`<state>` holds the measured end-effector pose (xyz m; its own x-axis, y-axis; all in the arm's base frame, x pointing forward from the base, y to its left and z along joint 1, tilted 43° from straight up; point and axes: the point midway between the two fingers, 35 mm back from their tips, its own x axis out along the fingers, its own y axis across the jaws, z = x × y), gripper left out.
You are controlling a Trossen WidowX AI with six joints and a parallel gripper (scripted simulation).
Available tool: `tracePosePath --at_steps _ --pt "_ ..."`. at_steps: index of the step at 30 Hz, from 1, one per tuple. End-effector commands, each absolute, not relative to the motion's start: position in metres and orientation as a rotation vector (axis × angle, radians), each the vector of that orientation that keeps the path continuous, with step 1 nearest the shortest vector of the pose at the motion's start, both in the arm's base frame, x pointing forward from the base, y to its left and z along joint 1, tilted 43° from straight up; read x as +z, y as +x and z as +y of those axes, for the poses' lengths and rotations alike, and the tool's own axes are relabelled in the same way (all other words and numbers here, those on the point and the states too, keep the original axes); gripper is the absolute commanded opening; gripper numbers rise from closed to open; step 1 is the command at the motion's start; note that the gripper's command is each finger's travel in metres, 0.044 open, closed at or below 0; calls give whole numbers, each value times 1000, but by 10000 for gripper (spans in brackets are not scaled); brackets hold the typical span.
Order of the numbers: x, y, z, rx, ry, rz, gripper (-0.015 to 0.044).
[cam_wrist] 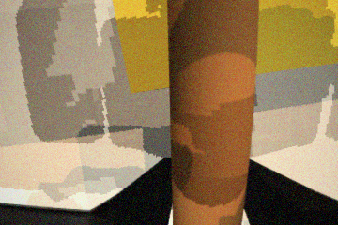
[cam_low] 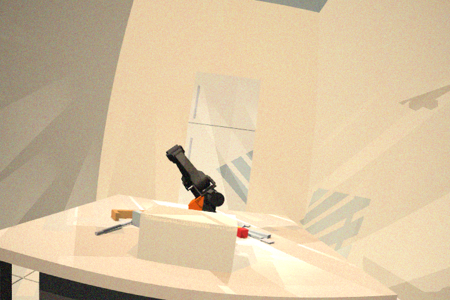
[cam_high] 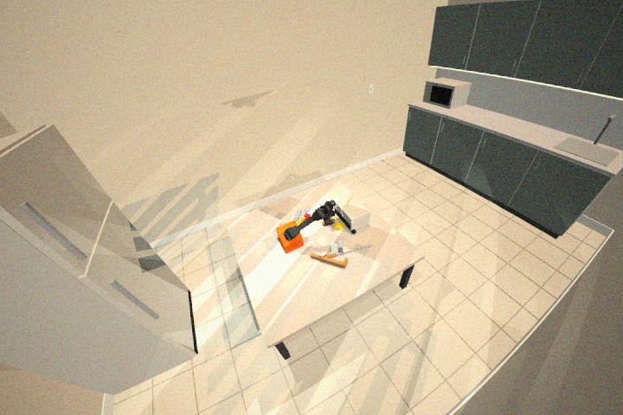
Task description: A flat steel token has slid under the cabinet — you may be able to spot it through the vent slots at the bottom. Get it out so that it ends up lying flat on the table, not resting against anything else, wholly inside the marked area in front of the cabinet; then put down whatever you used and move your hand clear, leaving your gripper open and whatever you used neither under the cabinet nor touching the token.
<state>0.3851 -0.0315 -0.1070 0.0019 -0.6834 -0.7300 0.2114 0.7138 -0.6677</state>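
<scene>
The pale cabinet [cam_high: 358, 216] [cam_low: 186, 242] stands on the table [cam_high: 298, 313] [cam_low: 37, 239], its dark front towards the arm. My gripper [cam_high: 328, 223] [cam_wrist: 204, 166] is low in front of the cabinet, shut on an orange-brown round handle [cam_wrist: 214, 103]. In the wrist view the handle stands upright across the picture; its far end is out of view. The exterior view has the gripper hidden behind the cabinet. A yellow patch [cam_high: 339, 224] [cam_wrist: 145, 56], which seems to be the marked area, lies in front of the cabinet, beyond the handle. I cannot make out the token.
A wooden L-shaped piece [cam_high: 328, 259] [cam_low: 121, 214], a thin grey rod [cam_high: 358, 251] [cam_low: 113, 226] and small grey blocks [cam_high: 337, 246] lie to one side. A red block [cam_high: 307, 215] [cam_low: 242, 232] and grey bars [cam_low: 260, 234] lie on the other side, near the arm.
</scene>
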Motion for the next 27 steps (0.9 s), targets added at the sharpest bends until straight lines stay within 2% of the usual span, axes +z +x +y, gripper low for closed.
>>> tracePosePath --at_steps 1,27 --pt "-107 381 -32 -738 -422 1407 0" --pt "-112 355 -28 -738 -423 1408 0"
